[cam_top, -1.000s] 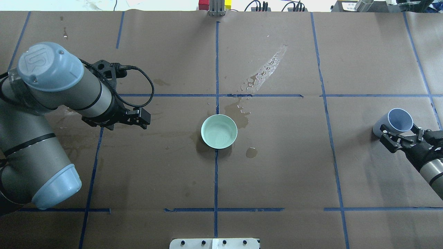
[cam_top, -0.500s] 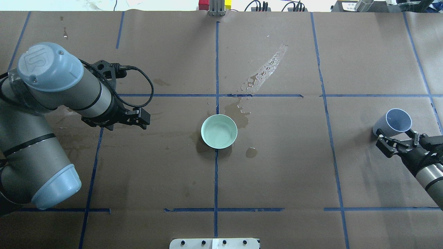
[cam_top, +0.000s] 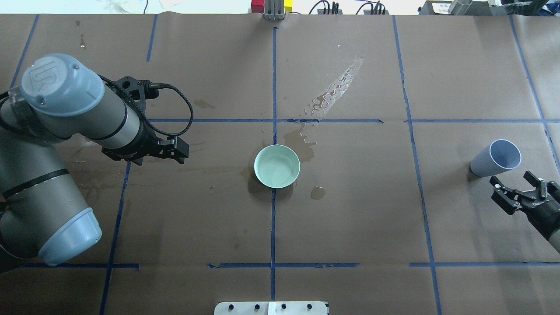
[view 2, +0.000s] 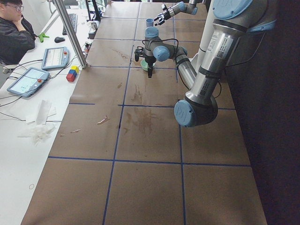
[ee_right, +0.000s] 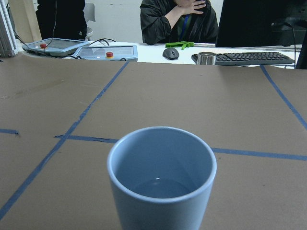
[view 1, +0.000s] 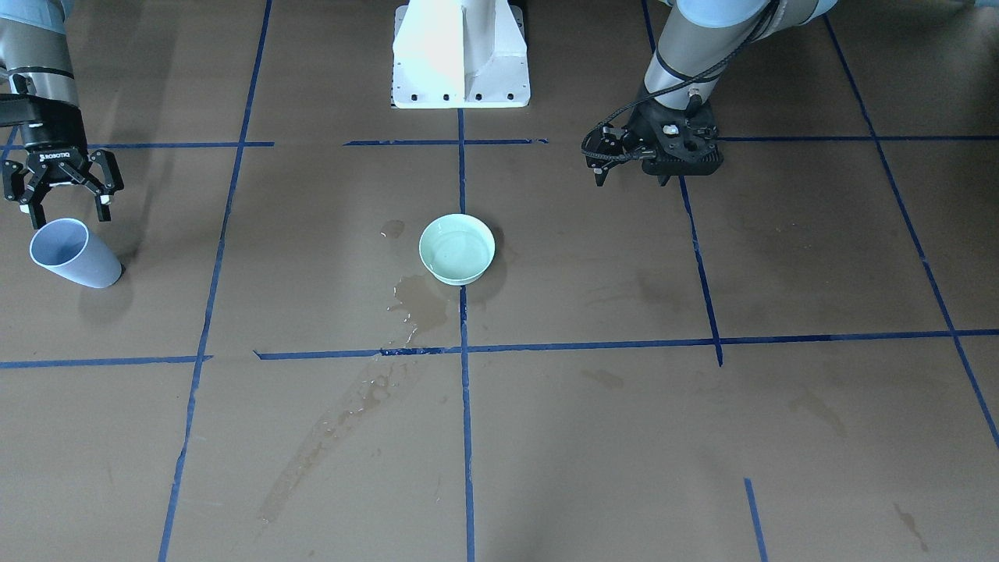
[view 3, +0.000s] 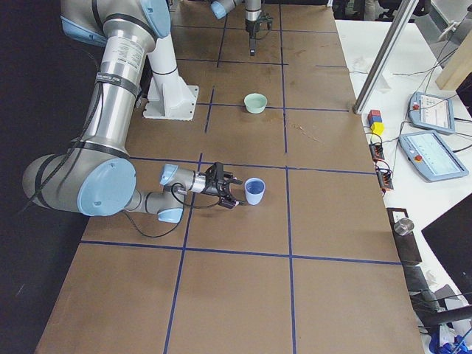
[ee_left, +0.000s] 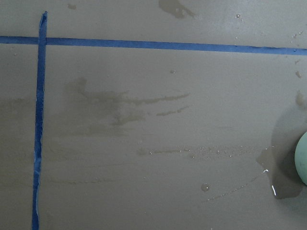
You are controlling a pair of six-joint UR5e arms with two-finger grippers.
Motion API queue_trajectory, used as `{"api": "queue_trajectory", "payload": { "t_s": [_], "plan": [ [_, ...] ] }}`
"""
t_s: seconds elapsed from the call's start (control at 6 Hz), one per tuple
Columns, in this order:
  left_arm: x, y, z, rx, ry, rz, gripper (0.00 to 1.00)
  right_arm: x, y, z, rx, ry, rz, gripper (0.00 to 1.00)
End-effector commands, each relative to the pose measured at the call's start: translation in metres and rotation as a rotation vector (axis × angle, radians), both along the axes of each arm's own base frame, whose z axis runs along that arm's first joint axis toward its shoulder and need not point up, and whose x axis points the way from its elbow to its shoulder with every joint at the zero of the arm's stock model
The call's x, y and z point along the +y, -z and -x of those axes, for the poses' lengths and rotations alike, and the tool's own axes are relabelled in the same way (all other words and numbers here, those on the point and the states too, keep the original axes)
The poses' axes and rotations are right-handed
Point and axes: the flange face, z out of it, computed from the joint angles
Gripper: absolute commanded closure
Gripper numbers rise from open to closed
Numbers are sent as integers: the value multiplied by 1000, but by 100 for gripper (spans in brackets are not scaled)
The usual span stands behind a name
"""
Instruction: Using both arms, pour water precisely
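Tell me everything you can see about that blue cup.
The blue cup is a plain pale blue tumbler, no handle, smooth, perhaps plastic. It stands upright on the brown paper table cover with a little clear water at its bottom. The open right claw sits just beside it, not touching.

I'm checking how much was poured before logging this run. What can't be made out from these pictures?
Water level in the bowl: overhead view, clear liquid on pale green, too faint to gauge.
Left gripper: overhead view, side-on and small, so whether the jaws are open or shut is unclear; its wrist view shows no jaws.
Cup base: right wrist view, cut off by the bottom edge.
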Motion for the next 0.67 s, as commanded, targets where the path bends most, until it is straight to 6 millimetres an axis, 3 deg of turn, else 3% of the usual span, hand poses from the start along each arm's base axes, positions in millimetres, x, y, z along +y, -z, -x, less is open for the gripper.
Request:
{"api": "queue_trajectory", "payload": {
  "t_s": [0.0, 0.33, 0.5],
  "plan": [
    [1, 1, 1, 3, 0, -2, 0, 9, -14, -32, 21, 21, 14, 0],
    [1, 3, 1, 5, 0, -4, 0, 16, -31, -58, 33, 45, 28, 0],
    [1, 3, 1, 5, 0, -4, 0, 19, -51, -73, 22, 64, 25, 0]
  ]
}}
